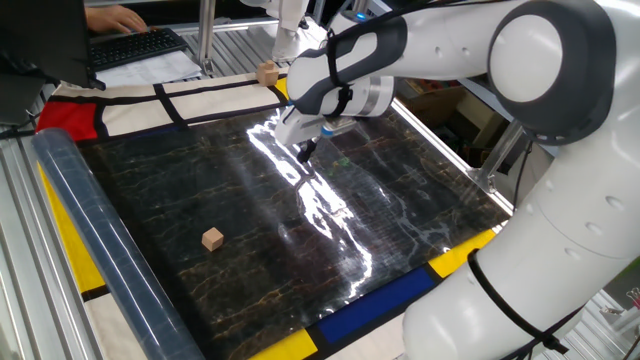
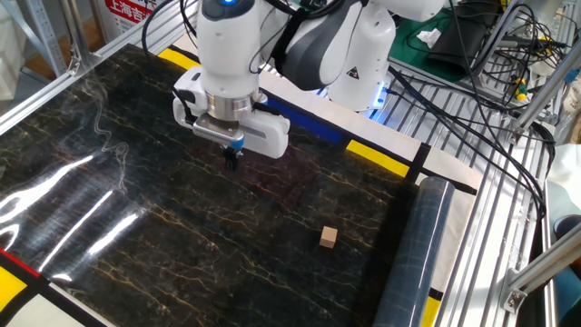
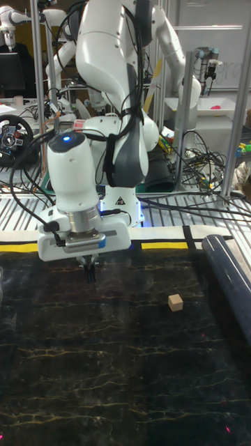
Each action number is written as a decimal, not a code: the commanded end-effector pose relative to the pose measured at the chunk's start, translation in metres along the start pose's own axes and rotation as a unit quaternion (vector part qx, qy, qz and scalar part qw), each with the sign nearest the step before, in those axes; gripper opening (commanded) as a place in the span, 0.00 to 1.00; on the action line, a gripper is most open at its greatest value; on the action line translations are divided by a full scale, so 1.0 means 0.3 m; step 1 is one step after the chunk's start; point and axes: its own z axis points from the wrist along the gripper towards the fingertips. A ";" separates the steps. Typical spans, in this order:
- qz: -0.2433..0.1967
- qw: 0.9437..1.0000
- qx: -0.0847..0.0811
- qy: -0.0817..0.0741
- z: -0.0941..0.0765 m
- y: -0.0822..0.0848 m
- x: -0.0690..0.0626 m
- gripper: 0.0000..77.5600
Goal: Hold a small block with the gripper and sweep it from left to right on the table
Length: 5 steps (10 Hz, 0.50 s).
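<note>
The table (image 1: 400, 215) is a glossy, veined black sheet; the small block (image 1: 212, 238) looks like plain matt wood.

Seen from the other fixed view, a white sign (image 2: 127, 8) printed with red characters stands beyond the table's far corner. The frame's top edge cuts it off, and its lettering is too small to read with certainty. A small dark triangle mark (image 2: 350, 74) sits on my white base (image 2: 365, 41). I can make out no other words, numbers or brand names.
</note>
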 end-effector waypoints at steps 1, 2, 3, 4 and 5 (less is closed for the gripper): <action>0.000 1.000 -0.002 -0.011 -0.004 -0.001 -0.002 0.01; 0.003 1.000 -0.001 -0.009 -0.004 -0.001 -0.002 0.01; 0.007 1.000 -0.001 -0.009 -0.005 -0.001 -0.002 0.01; 0.010 1.000 -0.001 -0.006 -0.005 -0.001 -0.002 0.01; 0.018 1.000 0.001 -0.006 -0.006 -0.002 -0.002 0.01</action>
